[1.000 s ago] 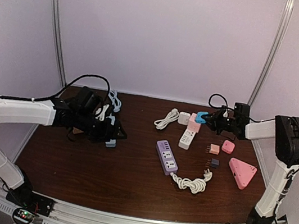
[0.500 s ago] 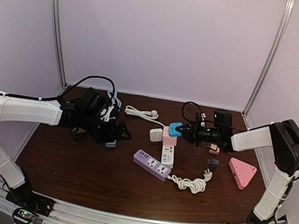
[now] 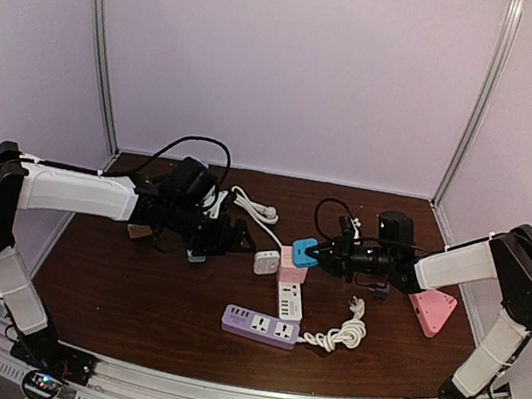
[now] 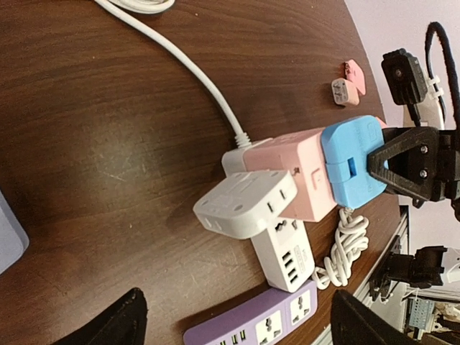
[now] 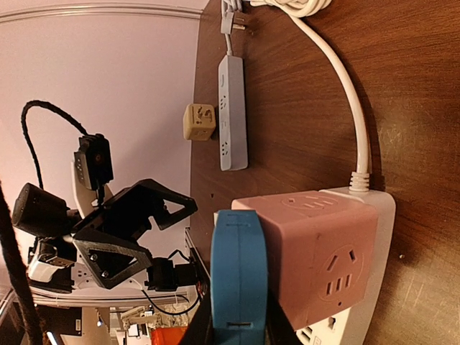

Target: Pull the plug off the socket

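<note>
Top view, centre: right gripper (image 3: 320, 258) clamped on blue plug (image 3: 305, 252), plug seated in pink socket cube (image 3: 293, 260). Just left in frame, left gripper (image 3: 236, 236) gaping, empty.
Left wrist view: cube mid-frame, unbraced.
Right wrist view: plug low centre, flush to cube.
I judge grasp done. Next, left pins cube and right pulls straight out.

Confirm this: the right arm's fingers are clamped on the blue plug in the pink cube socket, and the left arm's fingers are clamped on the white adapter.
The left side is wrong. The left wrist view shows the left arm's fingers spread wide, short of the white adapter and gripping nothing. The right arm's fingers are indeed clamped on the blue plug in the pink cube socket.
</note>
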### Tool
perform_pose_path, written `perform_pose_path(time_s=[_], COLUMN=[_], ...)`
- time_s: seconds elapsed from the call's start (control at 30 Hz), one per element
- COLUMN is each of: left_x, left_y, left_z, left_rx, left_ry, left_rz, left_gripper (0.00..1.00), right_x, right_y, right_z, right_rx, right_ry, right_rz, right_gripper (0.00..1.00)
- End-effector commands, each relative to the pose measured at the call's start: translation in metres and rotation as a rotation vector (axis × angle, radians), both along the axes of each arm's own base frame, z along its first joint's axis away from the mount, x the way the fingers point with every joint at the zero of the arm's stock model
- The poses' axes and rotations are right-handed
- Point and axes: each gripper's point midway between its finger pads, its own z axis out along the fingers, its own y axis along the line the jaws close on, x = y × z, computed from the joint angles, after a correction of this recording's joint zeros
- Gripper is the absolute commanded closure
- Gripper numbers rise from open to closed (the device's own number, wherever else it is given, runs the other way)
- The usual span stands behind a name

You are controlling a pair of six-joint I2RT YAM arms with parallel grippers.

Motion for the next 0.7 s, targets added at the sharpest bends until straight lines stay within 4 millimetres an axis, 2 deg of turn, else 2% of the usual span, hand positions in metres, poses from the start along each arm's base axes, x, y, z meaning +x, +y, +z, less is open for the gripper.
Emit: perform_pose_path(time_s=[0.0, 0.1, 0.23, 0.43, 0.53, 0.67], left_x=[0.02, 0.029, 0.031, 0.034, 0.031, 0.03], left_y=[-0.015, -0.018, -0.023, -0.02, -0.025, -0.03], left_z=[0.006, -0.002, -0.001, 0.011, 0.017, 0.022], left_rx=[-0.003, 0.026, 0.062, 0.173, 0.226, 0.31], left_ry=[-0.07, -0.075, -0.143, -0.36, -0.448, -0.577], left_rz=[0.015, 0.024, -0.031, -0.213, -0.336, -0.483], left_gripper=[0.11, 0.11, 0.14, 0.2, 0.16, 0.15], right_x=[-0.021, -0.018, -0.012, -0.006, -0.005, -0.006], right_y=[-0.002, -0.001, -0.002, -0.002, -0.003, -0.003], right_z=[-0.02, -0.019, -0.021, -0.028, -0.034, -0.041], right_rx=[-0.05, -0.054, -0.081, -0.134, -0.164, -0.18], right_ry=[0.061, 0.052, 0.039, 0.023, 0.023, 0.03], right_rz=[0.049, 0.042, 0.032, 0.038, 0.046, 0.05], right_gripper=[0.95, 0.9, 0.86, 0.83, 0.83, 0.83])
